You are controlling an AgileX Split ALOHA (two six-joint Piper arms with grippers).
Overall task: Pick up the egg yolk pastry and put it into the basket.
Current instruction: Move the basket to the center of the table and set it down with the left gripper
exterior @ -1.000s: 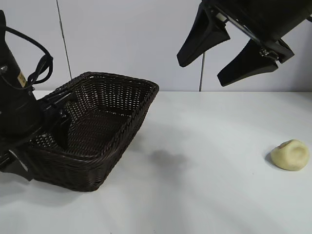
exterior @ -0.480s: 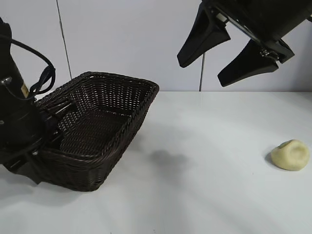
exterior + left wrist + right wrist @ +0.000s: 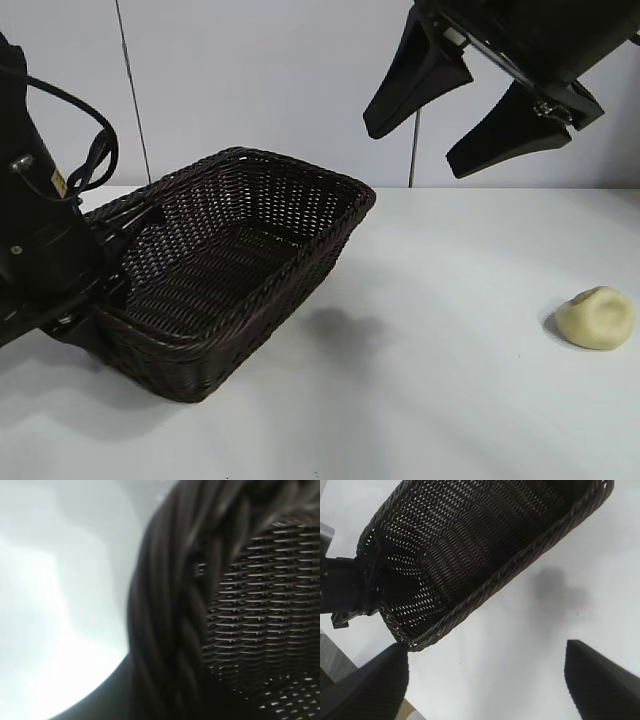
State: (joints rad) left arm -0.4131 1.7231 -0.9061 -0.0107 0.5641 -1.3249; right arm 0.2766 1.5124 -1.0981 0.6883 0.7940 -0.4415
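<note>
The egg yolk pastry (image 3: 597, 318), a small pale yellow dome, lies on the white table at the far right. The dark brown wicker basket (image 3: 300, 205) stands at the left, slightly turned, and also shows in the right wrist view (image 3: 470, 535). My left gripper (image 3: 102, 288) is shut on the basket's left end; its wrist view is filled by the braided rim (image 3: 170, 605). My right gripper (image 3: 411, 150) hangs open and empty high above the table's middle, well up and left of the pastry; its fingers frame bare table (image 3: 485, 647).
The white table (image 3: 430, 400) runs between the basket and the pastry. A pale wall stands behind. The table's edge and floor show in a corner of the right wrist view (image 3: 330, 665).
The basket has slid to the right and turned with my left arm, its far corner now nearer the table's middle. The right gripper and the pastry have not moved.
</note>
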